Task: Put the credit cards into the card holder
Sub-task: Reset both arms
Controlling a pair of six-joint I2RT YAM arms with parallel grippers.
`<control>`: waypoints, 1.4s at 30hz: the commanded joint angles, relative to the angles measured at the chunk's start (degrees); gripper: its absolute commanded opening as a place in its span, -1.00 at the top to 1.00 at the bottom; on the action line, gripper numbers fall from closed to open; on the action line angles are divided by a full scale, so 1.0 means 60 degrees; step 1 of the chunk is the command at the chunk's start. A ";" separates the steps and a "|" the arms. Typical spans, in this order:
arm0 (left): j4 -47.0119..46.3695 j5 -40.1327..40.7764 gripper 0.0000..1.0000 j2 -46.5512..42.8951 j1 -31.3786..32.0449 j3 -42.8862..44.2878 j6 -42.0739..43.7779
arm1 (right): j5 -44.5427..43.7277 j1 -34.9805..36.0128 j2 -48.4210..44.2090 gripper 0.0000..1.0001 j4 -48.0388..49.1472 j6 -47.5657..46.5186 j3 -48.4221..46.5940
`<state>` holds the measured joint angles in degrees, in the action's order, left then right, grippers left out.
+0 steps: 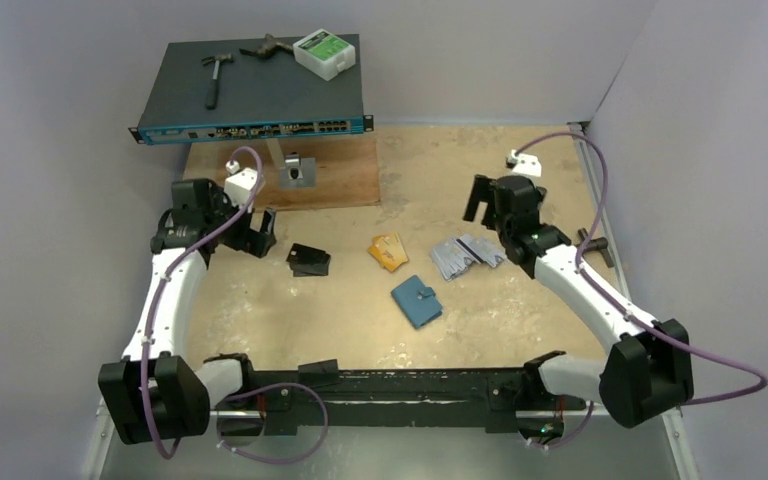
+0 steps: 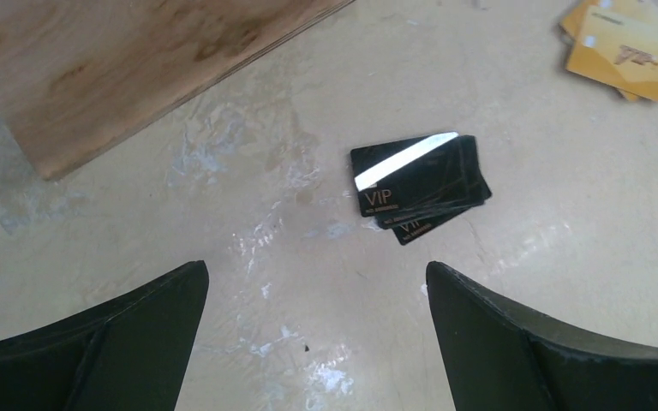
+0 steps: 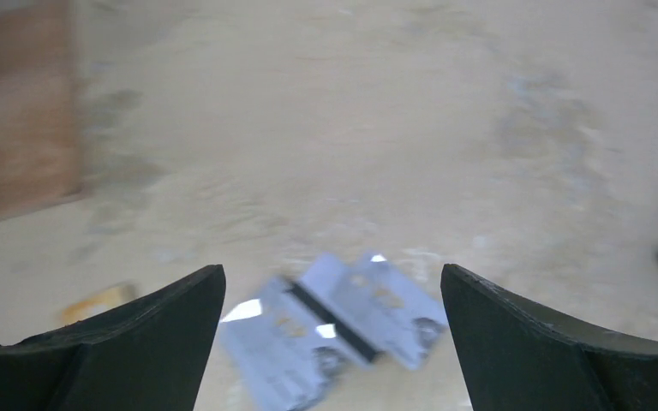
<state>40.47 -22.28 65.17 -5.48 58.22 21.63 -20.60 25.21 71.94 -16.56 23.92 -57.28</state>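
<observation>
The teal-blue card holder (image 1: 416, 301) lies closed on the table, front of centre. Orange-gold credit cards (image 1: 388, 251) lie stacked just behind it and show at the top right of the left wrist view (image 2: 630, 50). Silver-grey credit cards (image 1: 465, 255) with a dark stripe lie fanned to their right. They appear blurred under my right gripper (image 3: 332, 274) in the right wrist view (image 3: 334, 330). My right gripper (image 1: 482, 200) is open and empty above and behind them. My left gripper (image 1: 263, 234) is open and empty at the left, also open in its wrist view (image 2: 317, 278).
A small stack of black cards printed "VIP" (image 1: 309, 260) lies right of my left gripper, ahead of its fingers (image 2: 420, 184). A wooden board (image 1: 335, 180) at the back carries a network switch (image 1: 250, 90) with a hammer (image 1: 216, 78) and a white box (image 1: 325, 52). Grey walls stand close on both sides.
</observation>
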 commanded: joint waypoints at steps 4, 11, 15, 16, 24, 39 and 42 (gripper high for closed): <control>-0.6832 -0.1080 -1.00 -0.0290 -0.0838 -0.3642 -0.1802 | -0.2576 -0.1617 0.0291 -0.98 0.5990 -0.1982 0.3369; -1.1454 -0.1307 -1.00 0.0660 -0.0874 -0.5375 -0.2771 | -0.2779 -0.2201 0.0685 -0.98 1.0012 -0.2524 0.5139; -1.1211 -0.1351 -1.00 0.1189 -0.0874 -0.4998 -0.2873 | -0.2212 -0.2454 0.1145 -0.97 1.1387 -0.2873 0.5430; -1.1278 -0.1413 -1.00 0.1337 -0.0874 -0.4918 -0.2951 | -0.2038 -0.2508 0.1246 -0.98 1.1752 -0.2907 0.5518; -1.3850 -0.0670 -1.00 0.1673 -0.0637 -0.5934 -0.3810 | -0.1478 -0.2847 0.2083 -0.98 1.3101 -0.2821 0.5814; -1.5674 0.0164 -1.00 0.2015 0.0178 -0.6829 -0.3167 | -0.0810 -0.3074 0.2513 -0.98 1.5495 -0.3108 0.6820; -1.6043 0.0156 -1.00 0.2113 0.0170 -0.6893 -0.3230 | -0.0885 -0.3063 0.2341 -0.98 1.5156 -0.3092 0.6823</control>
<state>-48.99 -21.23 77.73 -4.12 17.26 2.17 -25.93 6.98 87.02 70.78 5.82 -16.05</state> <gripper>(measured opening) 0.998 0.987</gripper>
